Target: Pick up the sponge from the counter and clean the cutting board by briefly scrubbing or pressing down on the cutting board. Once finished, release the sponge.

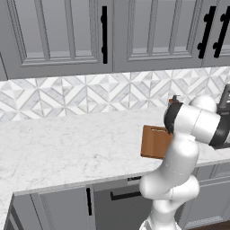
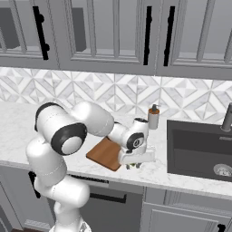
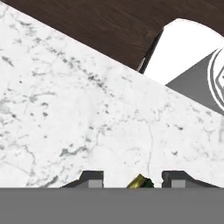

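Note:
The reddish-brown cutting board [image 1: 155,141] lies on the white marble counter [image 1: 67,143] close to its front edge, partly hidden behind my arm; it also shows as cutting board [image 2: 105,154]. My gripper [image 2: 132,166] points down at the counter just right of the board, near the front edge. In the hand view the gripper [image 3: 133,180] is open, its fingertips [image 3: 92,179] set wide apart over the counter [image 3: 65,109]. A sliver of the sponge [image 3: 141,182], yellow-green and dark green, shows between them and touches neither one. The rest of the sponge is hidden.
A light grey soap dispenser [image 2: 154,118] with a brown top stands by the backsplash behind the hand. The dark sink [image 2: 199,149] and its faucet [image 2: 226,118] lie to the right. The counter's front edge drops to the dark floor [image 3: 87,26]. Grey upper cabinets [image 1: 58,31] hang above.

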Tool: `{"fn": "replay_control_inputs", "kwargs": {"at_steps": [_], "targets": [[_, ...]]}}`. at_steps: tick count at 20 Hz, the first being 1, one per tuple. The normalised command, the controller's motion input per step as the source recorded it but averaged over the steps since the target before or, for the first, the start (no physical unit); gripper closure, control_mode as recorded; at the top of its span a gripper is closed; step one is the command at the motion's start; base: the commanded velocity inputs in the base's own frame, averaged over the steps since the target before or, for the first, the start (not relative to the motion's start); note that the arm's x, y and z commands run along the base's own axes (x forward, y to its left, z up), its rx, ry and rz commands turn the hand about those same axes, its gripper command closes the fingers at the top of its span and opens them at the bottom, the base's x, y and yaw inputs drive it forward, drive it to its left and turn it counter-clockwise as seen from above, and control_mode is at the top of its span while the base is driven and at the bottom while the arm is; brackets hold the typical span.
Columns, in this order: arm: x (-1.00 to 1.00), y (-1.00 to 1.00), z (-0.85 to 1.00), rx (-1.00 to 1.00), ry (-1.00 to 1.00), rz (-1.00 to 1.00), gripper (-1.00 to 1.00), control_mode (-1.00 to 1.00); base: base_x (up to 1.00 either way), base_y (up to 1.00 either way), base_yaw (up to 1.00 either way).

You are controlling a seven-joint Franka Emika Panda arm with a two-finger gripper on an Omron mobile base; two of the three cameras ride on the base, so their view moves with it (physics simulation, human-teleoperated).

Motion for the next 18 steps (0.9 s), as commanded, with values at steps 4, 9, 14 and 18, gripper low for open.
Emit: {"fn": "replay_control_inputs", "kwargs": {"at_steps": [4, 9, 14, 18], "targets": [[0.12, 1.0, -0.71, -0.22, 0.0, -0.33, 1.0, -1.0, 0.0, 0.0, 0.0], [0.24, 1.0, -0.38, -0.17, -0.01, -0.34, 1.0, -1.0, 0.0, 0.0, 0.0], [0.03, 1.0, -0.12, -0.11, -0.03, -0.21, 1.0, -1.0, 0.0, 0.0, 0.0], [0.39, 1.0, -0.17, -0.15, 0.0, -0.21, 1.0, -1.0, 0.0, 0.0, 0.0]]}}
